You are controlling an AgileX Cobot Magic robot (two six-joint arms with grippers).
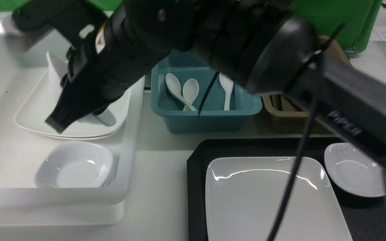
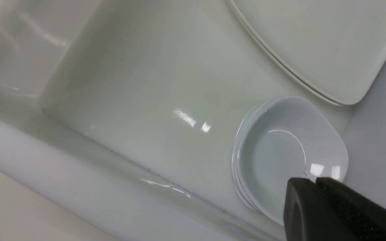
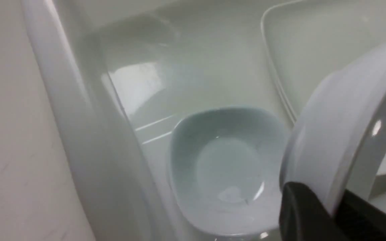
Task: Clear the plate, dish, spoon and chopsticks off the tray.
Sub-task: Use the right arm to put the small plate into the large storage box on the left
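Within right gripper (image 3: 333,206), dish (image 3: 343,117) on edge

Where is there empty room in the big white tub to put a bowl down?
Bare floor runs along the white tub's left wall, beside the stacked plates and the stacked small dishes. The right side is crowded: both stacks sit there, and the right fingers hold a dish above them.
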